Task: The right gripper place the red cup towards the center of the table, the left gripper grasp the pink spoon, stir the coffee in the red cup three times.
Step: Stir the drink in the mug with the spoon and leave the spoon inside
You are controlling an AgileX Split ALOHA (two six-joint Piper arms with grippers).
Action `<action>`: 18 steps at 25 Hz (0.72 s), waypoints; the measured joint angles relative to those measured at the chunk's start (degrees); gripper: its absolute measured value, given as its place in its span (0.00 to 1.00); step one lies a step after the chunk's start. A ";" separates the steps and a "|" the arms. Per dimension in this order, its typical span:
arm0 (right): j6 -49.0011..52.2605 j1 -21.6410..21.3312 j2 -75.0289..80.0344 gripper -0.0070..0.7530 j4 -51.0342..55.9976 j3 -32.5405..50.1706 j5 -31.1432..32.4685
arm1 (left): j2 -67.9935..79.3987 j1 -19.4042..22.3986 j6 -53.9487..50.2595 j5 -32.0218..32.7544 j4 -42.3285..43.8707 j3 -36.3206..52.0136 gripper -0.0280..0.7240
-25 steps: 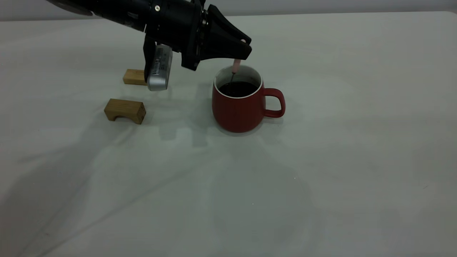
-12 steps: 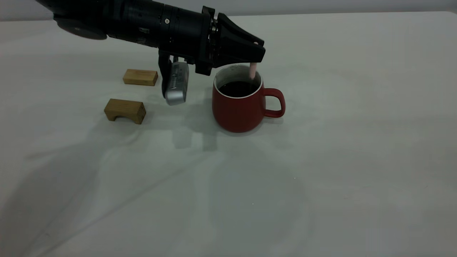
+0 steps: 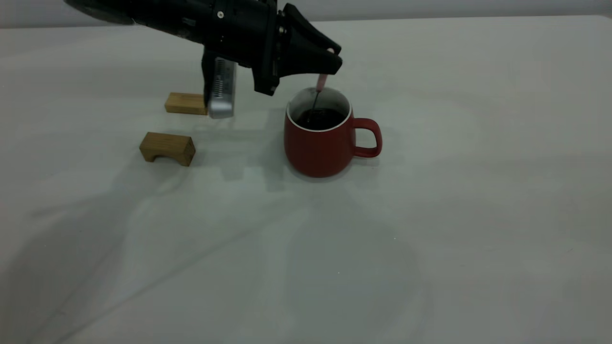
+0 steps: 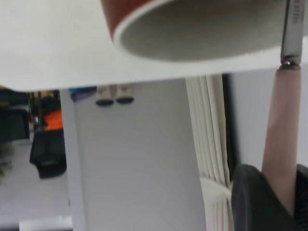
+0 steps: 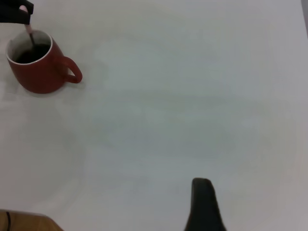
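Nearest to my outside camera the table [image 3: 430, 248] is bare. Behind that stands the cup [image 3: 319, 143], about in the middle, handle to the camera's right, with the coffee [image 3: 319, 117] dark inside. So I judge the placing step is done.

Just above the cup's far rim hangs the left gripper [image 3: 330, 62], closed on the pink top of the spoon [image 3: 321, 82]. The spoon goes down nearly upright, leaning a little, and its metal end is in the coffee at the left side of the surface. In the left wrist view the spoon [image 4: 283, 134] is pinched between the dark fingers.

What changed: half a second ago the gripper was more to the right and lower, with the spoon at the right wall of the cup; one second ago it was about where it is now. I read this as one loop of stirring closed. How many loops are finished I cannot say.

The cup has not moved.

The right gripper [image 5: 204, 204] is well apart from the cup [image 5: 41, 67]; only one dark finger shows, but it is open.
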 joint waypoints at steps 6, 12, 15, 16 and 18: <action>0.00 0.00 0.00 0.78 0.00 0.00 0.00 | 1.10 0.00 -6.29 5.49 -0.60 -0.46 0.27; 0.00 0.00 0.00 0.78 0.00 0.00 0.00 | 0.99 0.14 -16.40 5.11 8.37 -2.63 0.27; 0.00 0.00 0.00 0.78 0.00 0.00 0.00 | 0.94 0.58 -14.92 2.99 12.02 -4.44 0.27; 0.00 0.00 0.00 0.78 0.00 0.00 0.00 | 0.94 0.64 -13.37 2.13 12.45 -4.94 0.27; 0.00 0.00 0.00 0.78 0.00 0.00 0.00 | 0.94 0.70 -10.07 1.54 11.90 -5.33 0.27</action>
